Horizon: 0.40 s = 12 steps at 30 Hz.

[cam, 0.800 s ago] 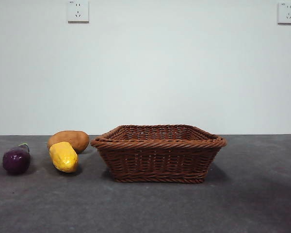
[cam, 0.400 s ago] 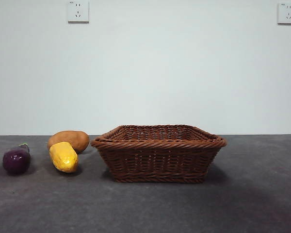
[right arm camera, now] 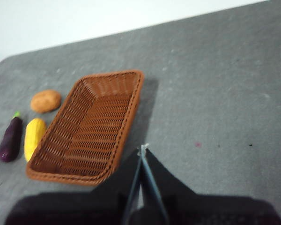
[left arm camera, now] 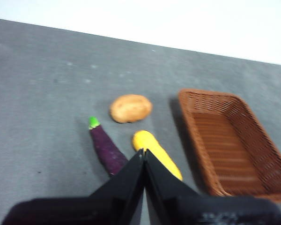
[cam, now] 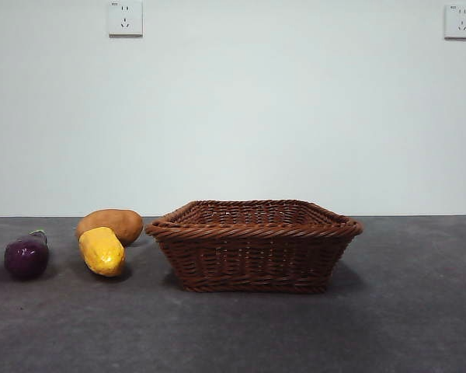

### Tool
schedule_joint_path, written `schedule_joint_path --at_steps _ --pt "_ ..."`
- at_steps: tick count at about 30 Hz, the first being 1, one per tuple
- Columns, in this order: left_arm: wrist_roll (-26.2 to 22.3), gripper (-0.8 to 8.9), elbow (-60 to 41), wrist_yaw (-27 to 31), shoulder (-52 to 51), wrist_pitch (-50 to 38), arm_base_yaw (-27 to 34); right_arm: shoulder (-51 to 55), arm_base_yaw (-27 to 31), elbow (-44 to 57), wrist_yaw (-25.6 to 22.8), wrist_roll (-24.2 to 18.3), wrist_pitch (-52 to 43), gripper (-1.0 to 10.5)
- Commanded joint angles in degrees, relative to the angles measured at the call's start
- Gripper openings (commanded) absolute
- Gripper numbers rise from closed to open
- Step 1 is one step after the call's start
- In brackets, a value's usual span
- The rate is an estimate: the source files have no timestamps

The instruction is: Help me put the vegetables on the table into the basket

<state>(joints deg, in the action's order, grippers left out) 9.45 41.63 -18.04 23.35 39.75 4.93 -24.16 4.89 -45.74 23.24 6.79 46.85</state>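
Observation:
A brown potato (cam: 110, 224), a yellow corn cob (cam: 102, 251) and a dark purple eggplant (cam: 26, 256) lie on the dark grey table (cam: 241, 334), left of the empty reddish-brown wicker basket (cam: 254, 245). The left wrist view shows the potato (left arm camera: 130, 108), corn (left arm camera: 157, 153), eggplant (left arm camera: 106, 149) and basket (left arm camera: 234, 140) below my left gripper (left arm camera: 144, 151), which is shut and empty, high above the corn and eggplant. My right gripper (right arm camera: 143, 149) is shut and empty, above the table beside the basket (right arm camera: 91, 126). No arm shows in the front view.
A white wall stands behind the table with two sockets, one at the upper left (cam: 125, 18) and one at the upper right (cam: 460, 21). Bare table stretches right of the basket and in front of it.

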Motion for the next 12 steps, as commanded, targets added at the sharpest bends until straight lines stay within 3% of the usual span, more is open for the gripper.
schedule_joint_path --at_steps 1,8,12 --pt "-2.1 -0.07 3.1 -1.7 0.9 3.0 -1.0 -2.6 -0.1 -3.8 0.9 -2.4 2.6 -0.1" --pt "-4.1 -0.07 7.7 -3.6 1.8 9.4 -3.5 -9.4 -0.1 -11.9 3.0 -9.2 13.5 -0.1" --pt "-4.2 -0.07 7.8 -4.5 1.9 11.0 -4.6 -10.5 -0.1 -13.4 3.0 -9.9 14.8 -0.1"
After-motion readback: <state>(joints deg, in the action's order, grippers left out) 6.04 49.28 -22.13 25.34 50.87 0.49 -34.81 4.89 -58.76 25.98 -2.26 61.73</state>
